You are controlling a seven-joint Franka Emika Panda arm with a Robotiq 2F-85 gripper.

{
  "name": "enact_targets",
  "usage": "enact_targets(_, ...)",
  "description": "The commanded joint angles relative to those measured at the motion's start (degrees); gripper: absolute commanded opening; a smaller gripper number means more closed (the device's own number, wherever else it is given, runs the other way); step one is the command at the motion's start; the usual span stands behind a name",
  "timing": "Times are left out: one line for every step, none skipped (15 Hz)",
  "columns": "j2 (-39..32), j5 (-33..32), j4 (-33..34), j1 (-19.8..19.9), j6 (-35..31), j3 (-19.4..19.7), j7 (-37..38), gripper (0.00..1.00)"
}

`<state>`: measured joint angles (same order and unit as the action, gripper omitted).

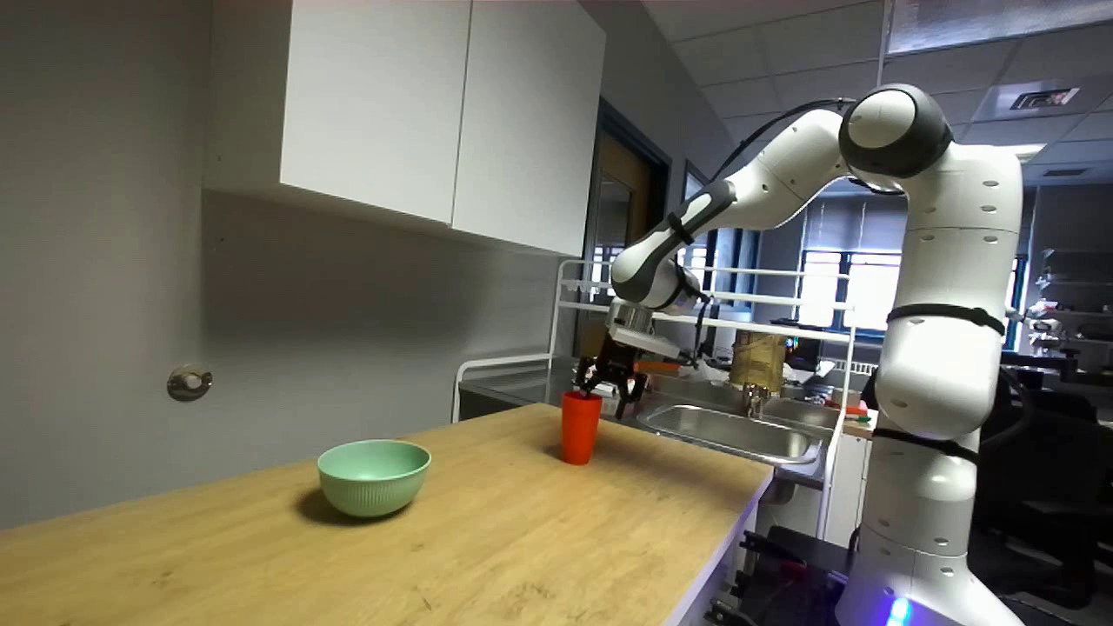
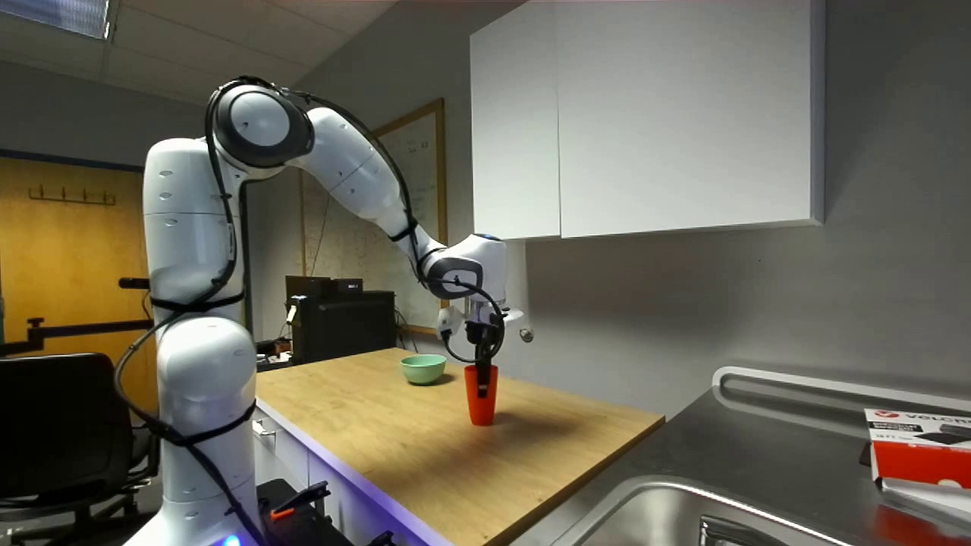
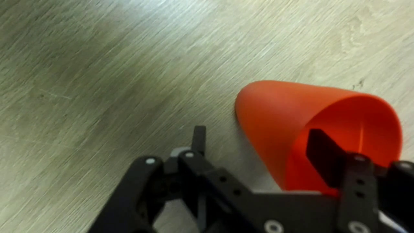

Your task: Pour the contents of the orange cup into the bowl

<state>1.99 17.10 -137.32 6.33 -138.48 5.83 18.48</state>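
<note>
Surface: light wood-grain countertop [image 1: 522, 539], set against a plain grey wall [image 1: 104, 261]; white two-door cabinet [image 1: 374, 104] mounted above, stainless-steel sink [image 1: 730, 430] beyond one end. Room: in an exterior view, wood-framed whiteboard [image 2: 419, 174] and black office chair [image 2: 61, 432]. Count: one orange-red plastic cup [image 1: 580, 430], upright on the countertop; one mint-green ribbed round bowl [image 1: 374, 478], same countertop, well apart from the cup; one white robot arm [image 1: 956, 261]; one black two-finger gripper [image 1: 606, 396]. Gripper closing, fingers [image 3: 323, 153] spread: one inside the cup's mouth, the other outside its wall. Cup's contents: cannot tell.
</note>
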Motion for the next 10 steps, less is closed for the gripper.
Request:
enact_targets(0.3,-2.3,0.0,0.0,-0.9,-0.1,2.3,0.52)
enact_targets(0.3,-3.0,0.0,-0.1,-1.0,-0.2,2.8,0.45)
enact_targets(0.3,-3.6,0.1,-0.2,-1.1,-0.3,3.3,0.36)
enact_targets(0.3,-4.3,0.2,-0.3,-1.1,-0.4,3.8,0.3)
enact_targets(0.3,-4.9,0.4,-0.4,-1.1,-0.6,4.3,0.21)
enact_targets(0.3,-5.4,0.5,-0.5,-1.1,-0.8,4.7,0.14)
enact_targets(0.4,-5.8,0.7,-0.8,-1.1,-1.0,5.2,0.07)
enact_targets(0.5,-6.1,0.9,-1.0,-1.0,-1.3,5.7,0.02)
enact_targets(0.7,-6.6,1.2,-1.5,-1.1,-1.7,6.4,0.0)
enact_targets(0.9,-7.5,1.5,-1.8,-1.2,-2.1,7.1,0.0)
